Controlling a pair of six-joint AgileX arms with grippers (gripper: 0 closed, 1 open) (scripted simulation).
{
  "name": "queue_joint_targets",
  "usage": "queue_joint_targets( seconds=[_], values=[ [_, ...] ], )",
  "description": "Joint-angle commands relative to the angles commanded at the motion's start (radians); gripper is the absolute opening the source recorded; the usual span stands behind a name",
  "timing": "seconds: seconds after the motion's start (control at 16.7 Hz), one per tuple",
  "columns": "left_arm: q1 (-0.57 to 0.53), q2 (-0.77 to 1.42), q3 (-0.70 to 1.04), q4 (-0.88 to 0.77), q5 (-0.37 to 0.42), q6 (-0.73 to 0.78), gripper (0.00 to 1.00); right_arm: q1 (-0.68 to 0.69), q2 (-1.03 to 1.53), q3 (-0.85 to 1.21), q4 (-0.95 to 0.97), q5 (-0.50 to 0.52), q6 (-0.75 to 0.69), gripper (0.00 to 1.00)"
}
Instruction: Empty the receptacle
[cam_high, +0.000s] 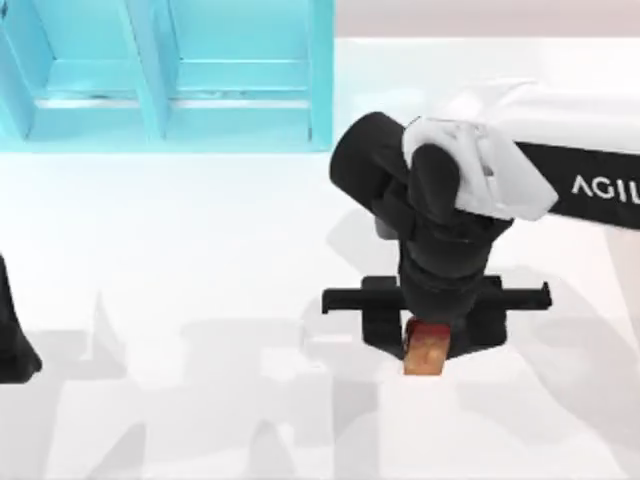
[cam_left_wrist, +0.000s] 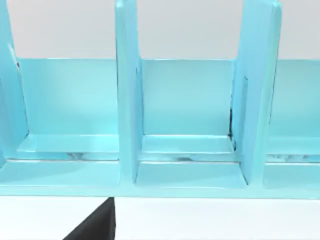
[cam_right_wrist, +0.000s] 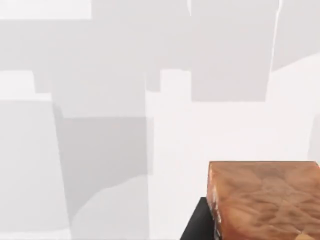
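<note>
bread (cam_high: 424, 352) sits low on the table's right half, right under your right gripper (cam_high: 425, 335). you can't tell if the pincer holds it or just hangs over it. the blue rack (cam_high: 170, 75) stands far off at the top left. your left arm (cam_high: 12, 340) waits at the left edge.

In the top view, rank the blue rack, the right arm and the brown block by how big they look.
1. Blue rack, though the frame crops it.
2. Right arm; nearer the camera, so this ranking is unsure.
3. Brown block, partly hidden under the right gripper.
</note>
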Motion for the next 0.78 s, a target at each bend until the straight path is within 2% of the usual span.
queue_joint_targets(
  seconds=[0.12, 0.48, 0.78],
  values=[
    [0.0, 0.0, 0.0, 0.0, 0.0, 0.0, 1.0, 0.039, -0.005, -0.006, 0.022, 0.001, 0.039, 0.0],
    [0.0, 0.0, 0.0, 0.0, 0.0, 0.0, 1.0, 0.04, -0.002, -0.008, 0.027, -0.001, 0.044, 0.0],
    [0.0, 0.0, 0.0, 0.0, 0.0, 0.0, 1.0, 0.042, 0.041, -0.082, 0.161, 0.001, 0.045, 0.0]
  ],
)
